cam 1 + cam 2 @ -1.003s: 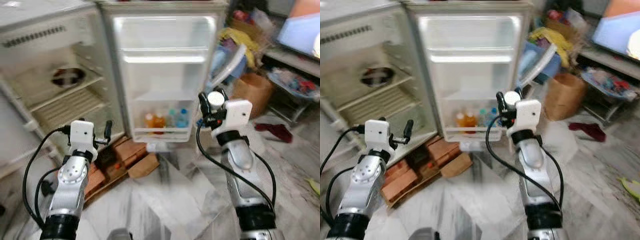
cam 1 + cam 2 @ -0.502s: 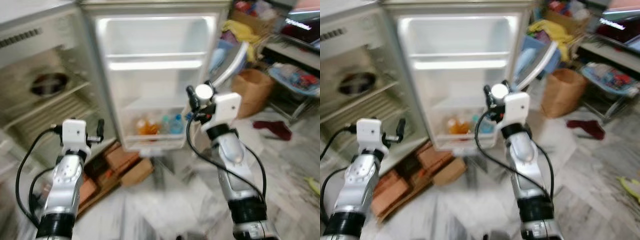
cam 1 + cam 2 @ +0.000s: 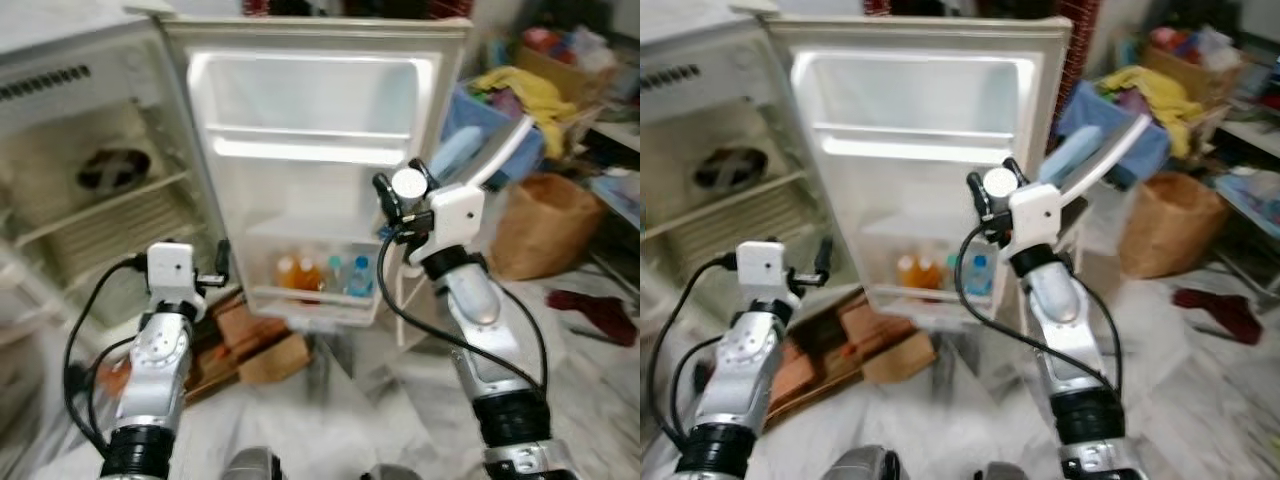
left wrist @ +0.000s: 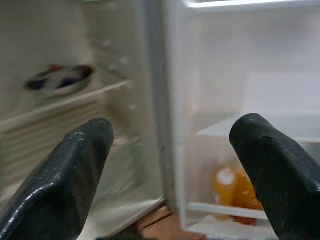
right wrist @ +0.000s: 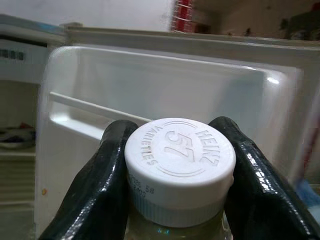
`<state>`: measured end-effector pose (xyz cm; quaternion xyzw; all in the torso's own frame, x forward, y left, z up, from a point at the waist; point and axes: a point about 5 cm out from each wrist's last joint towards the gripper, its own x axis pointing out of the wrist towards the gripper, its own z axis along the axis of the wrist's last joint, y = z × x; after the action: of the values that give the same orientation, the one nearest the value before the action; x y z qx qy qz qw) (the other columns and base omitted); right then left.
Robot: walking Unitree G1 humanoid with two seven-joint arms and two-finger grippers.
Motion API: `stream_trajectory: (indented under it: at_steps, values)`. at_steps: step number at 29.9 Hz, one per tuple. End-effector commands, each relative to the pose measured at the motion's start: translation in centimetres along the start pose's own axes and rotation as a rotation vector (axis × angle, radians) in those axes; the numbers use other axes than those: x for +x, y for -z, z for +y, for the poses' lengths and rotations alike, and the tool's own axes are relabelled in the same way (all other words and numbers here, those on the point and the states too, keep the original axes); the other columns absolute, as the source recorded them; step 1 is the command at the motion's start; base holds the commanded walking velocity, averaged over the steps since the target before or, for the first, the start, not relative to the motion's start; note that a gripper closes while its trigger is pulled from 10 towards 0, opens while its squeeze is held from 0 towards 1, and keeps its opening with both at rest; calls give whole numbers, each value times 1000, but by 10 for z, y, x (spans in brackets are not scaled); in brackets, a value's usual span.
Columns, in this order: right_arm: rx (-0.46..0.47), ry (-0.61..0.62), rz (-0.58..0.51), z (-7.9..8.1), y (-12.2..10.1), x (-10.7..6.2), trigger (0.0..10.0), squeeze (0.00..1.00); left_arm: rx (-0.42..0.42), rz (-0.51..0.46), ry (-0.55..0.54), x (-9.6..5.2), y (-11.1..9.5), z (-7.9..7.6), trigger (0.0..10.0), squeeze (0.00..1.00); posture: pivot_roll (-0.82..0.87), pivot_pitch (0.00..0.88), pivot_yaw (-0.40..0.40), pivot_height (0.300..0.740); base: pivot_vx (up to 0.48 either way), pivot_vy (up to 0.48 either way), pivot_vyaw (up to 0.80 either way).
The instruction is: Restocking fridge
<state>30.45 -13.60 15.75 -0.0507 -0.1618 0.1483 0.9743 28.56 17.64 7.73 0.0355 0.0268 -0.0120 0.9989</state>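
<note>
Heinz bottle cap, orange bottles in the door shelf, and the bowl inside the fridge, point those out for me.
Heinz bottle cap (image 5: 180,155), right wrist view, top face with the embossed lettering.
Orange bottles (image 3: 300,273), left eye view, bodies above the shelf rail.
Bowl (image 4: 60,81), left wrist view, its rim.

The bottle shows little beyond its white cap; its body is cut off by the picture's edge. The drinks on the fridge door's lower shelf are too blurred to identify. So is the dark dish inside the fridge.
</note>
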Motion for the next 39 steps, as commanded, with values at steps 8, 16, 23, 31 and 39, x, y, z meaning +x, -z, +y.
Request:
stream_trajectory:
  at_steps: [8,16,23,31,39]
  values:
    - [-4,-38,-70,10,-13,7,10000,0,27,-6,-10,-3,-1,8,10000,0,-4,0,-21,740,0,0,800]
    - [24,33,-74,5,-14,6,10000,0,-24,-70,74,-4,-14,-4,10000,0,-1,0,-23,740,163,0,364]
    - [-4,60,-113,0,-24,11,10000,0,-20,-63,77,-7,-11,-3,10000,0,-3,0,-25,740,413,0,0]
    - [-43,58,-134,-2,-28,14,10000,0,-23,-57,80,-8,-10,-3,10000,0,-2,0,-27,740,480,0,0]
    - [-67,32,-158,4,-34,16,10000,0,-34,-54,74,-10,-9,-3,10000,0,3,0,-30,740,352,0,0]
